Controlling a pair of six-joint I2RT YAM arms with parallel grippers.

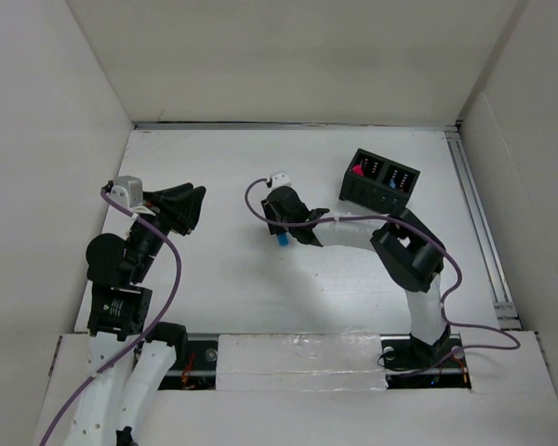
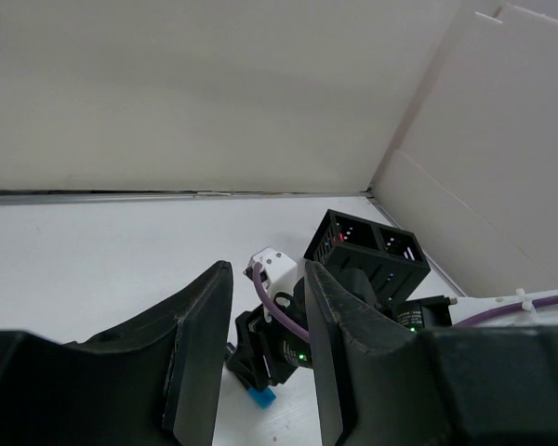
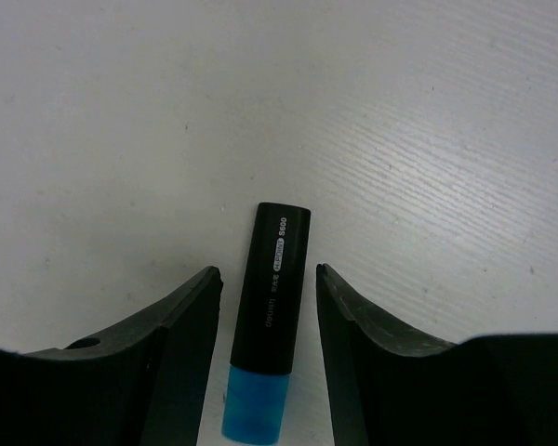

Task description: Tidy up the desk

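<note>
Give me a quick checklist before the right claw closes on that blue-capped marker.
1. The right claw straddles the marker: ok.
2. Its jaws are apart, with gaps on both sides of the marker: ok.
3. The marker lies flat on the desk: ok.
4. The left claw is empty and off to the side: ok.
5. Free room in the holder box: cannot tell.

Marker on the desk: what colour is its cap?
The marker's cap is blue; best in right wrist view.
</note>
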